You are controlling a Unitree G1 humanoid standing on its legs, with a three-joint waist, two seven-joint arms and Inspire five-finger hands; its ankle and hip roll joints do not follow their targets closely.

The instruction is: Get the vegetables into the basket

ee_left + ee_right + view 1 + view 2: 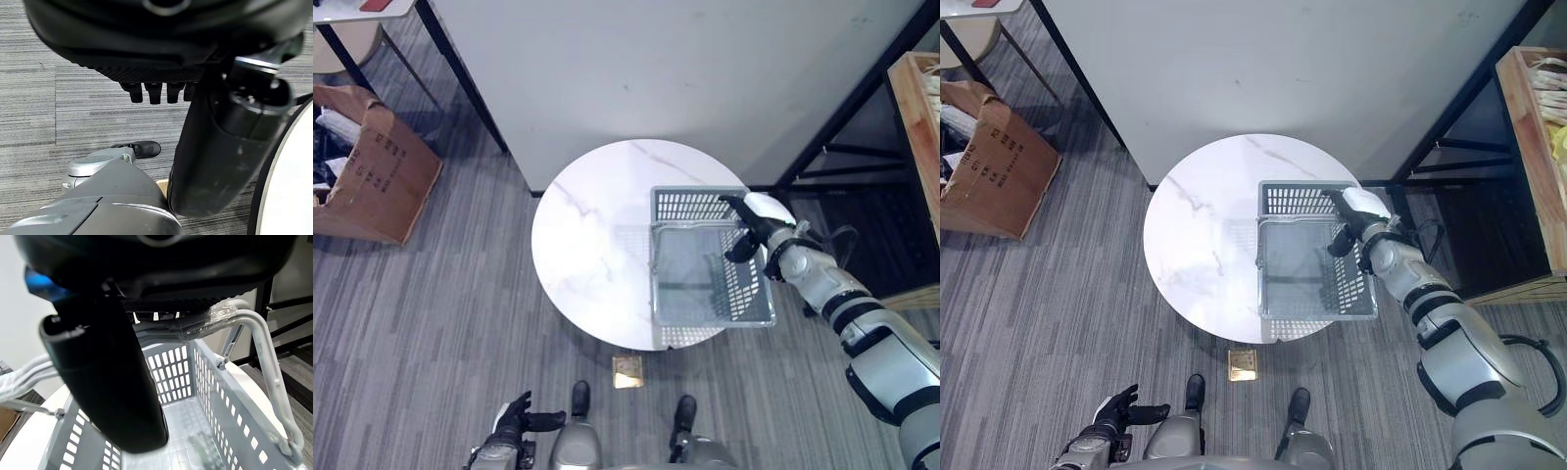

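Observation:
A grey plastic basket (701, 205) with slotted walls stands on the right part of a round white marble table (587, 245). My right hand (751, 227) reaches in from the right to the basket's far right corner. In the right wrist view its fingers curl over the basket's pale handle (259, 347), and its thumb (112, 382) hangs over the basket's inside. My left hand (516, 419) hangs low over the carpet near the table's front left, fingers relaxed and holding nothing.
A large white panel (685, 69) stands right behind the table. A cardboard box (372, 166) sits on the carpet at the left, a wooden crate (920, 117) at the right edge. A small brown scrap (627, 371) lies below the table's front edge.

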